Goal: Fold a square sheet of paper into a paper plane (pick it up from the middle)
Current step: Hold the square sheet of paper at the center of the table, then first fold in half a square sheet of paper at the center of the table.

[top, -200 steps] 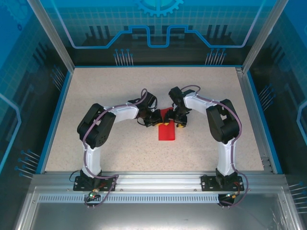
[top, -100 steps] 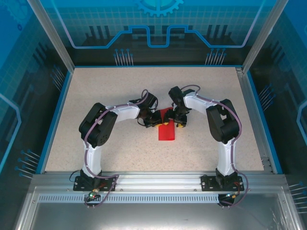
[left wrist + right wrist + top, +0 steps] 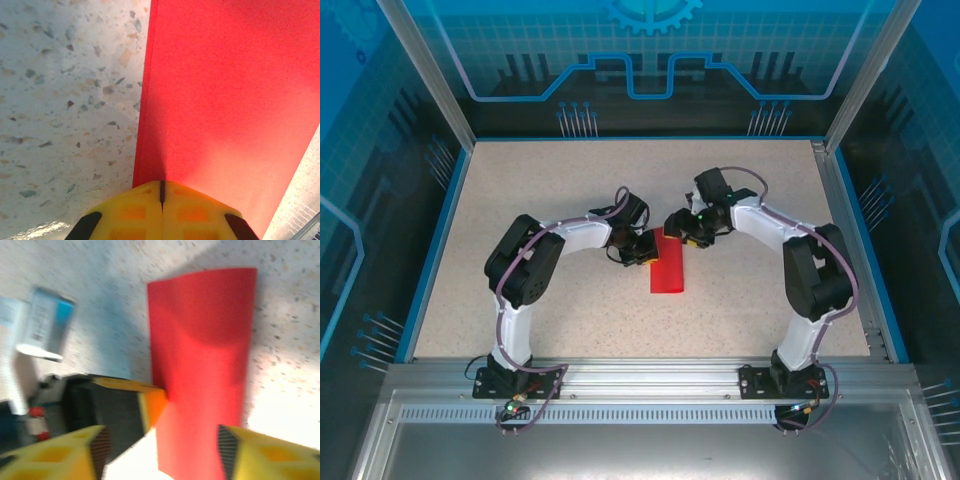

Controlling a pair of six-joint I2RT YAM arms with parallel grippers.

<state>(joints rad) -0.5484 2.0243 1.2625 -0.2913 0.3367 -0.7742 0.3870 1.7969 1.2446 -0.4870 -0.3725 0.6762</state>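
The square sheet of paper (image 3: 668, 270) is bright red and lies flat on the speckled table as a narrow rectangle, apparently folded in half. My left gripper (image 3: 643, 247) is shut, with its yellow tip resting on the paper's left long edge. In the left wrist view the closed left gripper (image 3: 161, 186) sits on the paper (image 3: 225, 90) just inside that edge. My right gripper (image 3: 676, 227) hovers open over the far end. In the right wrist view the right gripper (image 3: 162, 452) straddles the paper (image 3: 205, 340), and the left gripper (image 3: 156, 400) touches the sheet's edge.
The table (image 3: 550, 190) has a raised blue rim (image 3: 438, 240) on the left, back and right. An aluminium rail (image 3: 640, 372) carrying both arm bases runs along the near edge. Frame posts stand at the far corners.
The right arm has swung outward and its gripper has moved from the paper's right side to its far end, jaws narrower than before. The left gripper stays shut in place.
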